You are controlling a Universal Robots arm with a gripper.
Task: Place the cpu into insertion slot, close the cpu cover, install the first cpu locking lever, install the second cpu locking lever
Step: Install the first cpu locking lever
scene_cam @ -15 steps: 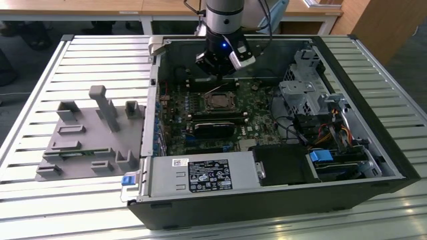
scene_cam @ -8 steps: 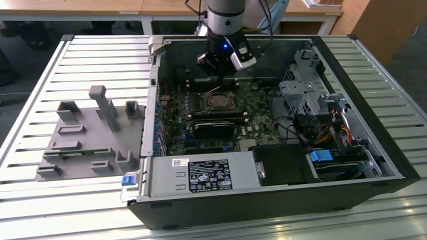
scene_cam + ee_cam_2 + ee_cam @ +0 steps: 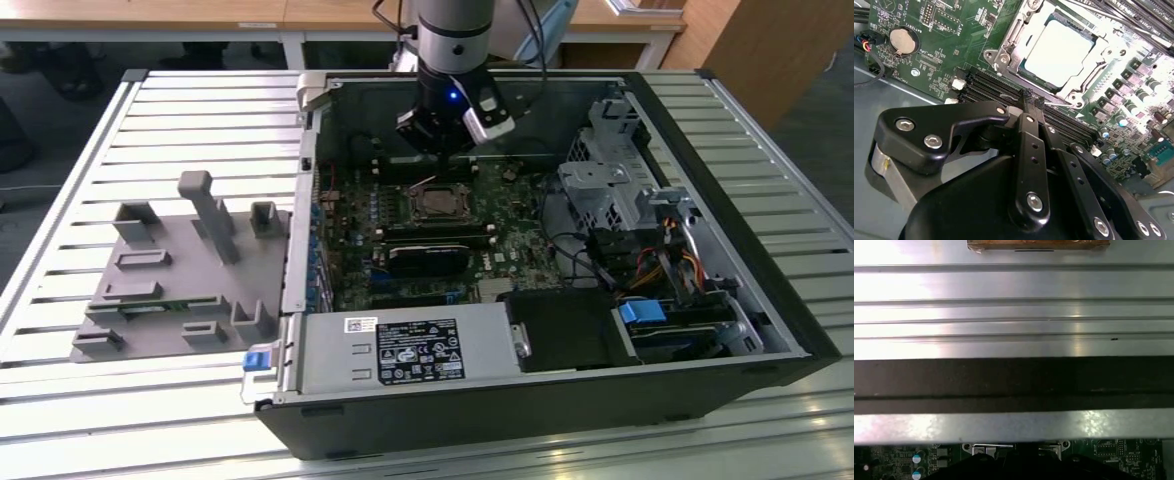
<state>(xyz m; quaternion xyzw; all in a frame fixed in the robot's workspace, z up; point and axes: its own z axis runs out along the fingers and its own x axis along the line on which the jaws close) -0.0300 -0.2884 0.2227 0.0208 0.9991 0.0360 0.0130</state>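
Second wrist view: cpu [image 3: 1058, 48] seated under closed cpu cover [image 3: 1010, 37]; tool [image 3: 1031, 102], fingertips pinched together and holding nothing, poised just beside the socket.

Claw [image 3: 441, 148] hovers beside the cpu [image 3: 437, 206].

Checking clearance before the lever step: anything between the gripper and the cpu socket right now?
Nothing visible. In the second wrist view the gripper sits just short of the cpu cover, which lies down around the seated cpu; only bare board and memory slots lie between them.
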